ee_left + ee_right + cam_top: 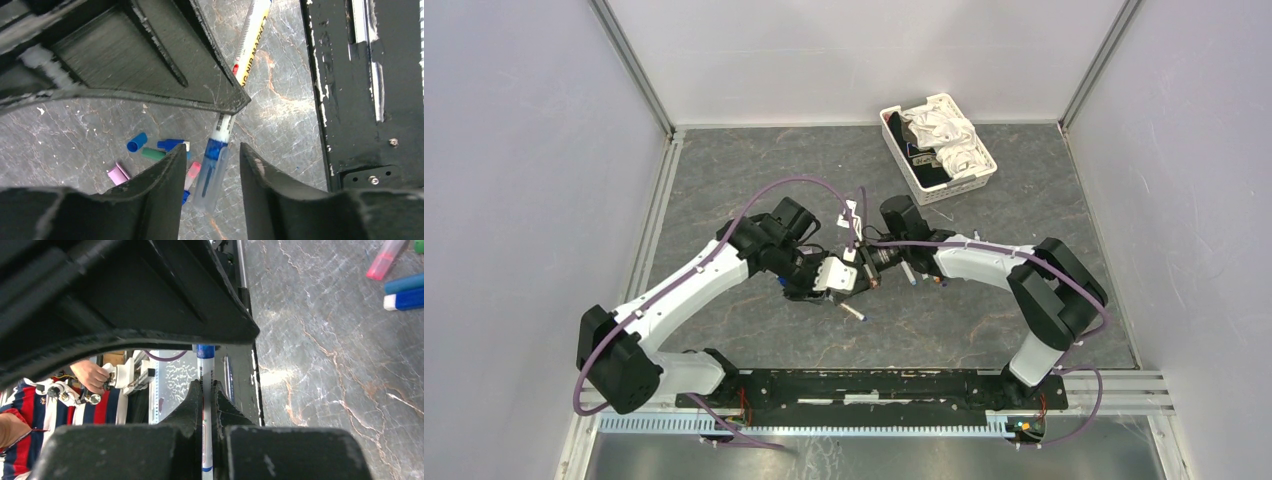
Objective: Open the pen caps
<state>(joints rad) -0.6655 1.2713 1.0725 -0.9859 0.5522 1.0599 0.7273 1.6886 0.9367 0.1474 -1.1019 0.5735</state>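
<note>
My right gripper (871,262) is shut on a pen (205,371) with a white barrel, and its fingers (194,400) pinch the barrel. The pen's blue end (205,351) points toward my left gripper (832,275). In the left wrist view the same pen (250,35) runs down to its clear-and-blue pen cap (212,170). The cap lies between my left gripper's (212,150) open fingers (167,167), with gaps on both sides. Several loose pen caps lie on the table below: blue (136,142), green (152,154) and pink-purple (118,174).
A white basket of cloth (937,140) stands at the back right. One pen (852,312) sticks out from my right gripper above the table, and others (909,272) lie under the right arm. The black base rail (350,90) runs along the near edge. A pink cap (382,260) and blue pieces (404,284) lie nearby.
</note>
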